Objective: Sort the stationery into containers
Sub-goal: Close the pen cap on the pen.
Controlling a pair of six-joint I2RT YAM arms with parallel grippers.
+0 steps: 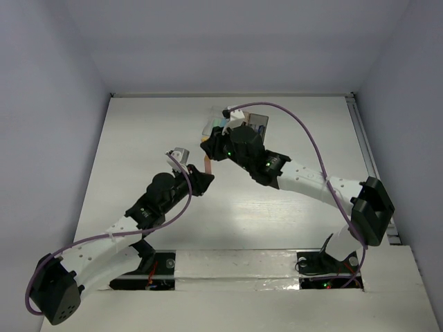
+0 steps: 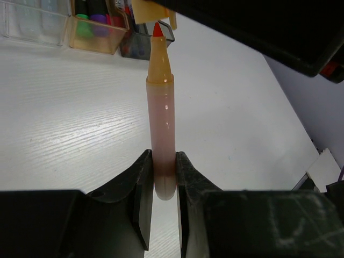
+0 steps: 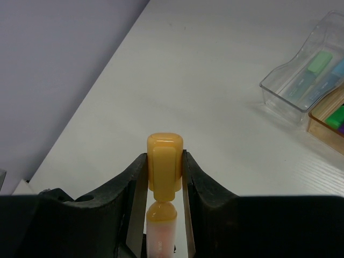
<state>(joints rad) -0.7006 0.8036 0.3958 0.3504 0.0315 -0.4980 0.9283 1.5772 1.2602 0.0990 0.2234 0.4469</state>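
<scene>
Sorting well advanced: left claw (image 2: 163, 174) clamped on orange marker (image 2: 161, 118), right claw (image 3: 164, 158) clamped on its cap (image 3: 165, 145); 3 boxes (image 2: 94, 44) part-filled, marker not yet boxed.

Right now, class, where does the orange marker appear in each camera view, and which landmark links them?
Top external: orange marker just left of centre, a thin upright sliver.
Left wrist: centre, standing up from the left gripper's grip.
Right wrist: bottom centre, under its cap.
Shared landmark: the clear box, in all three.
</scene>
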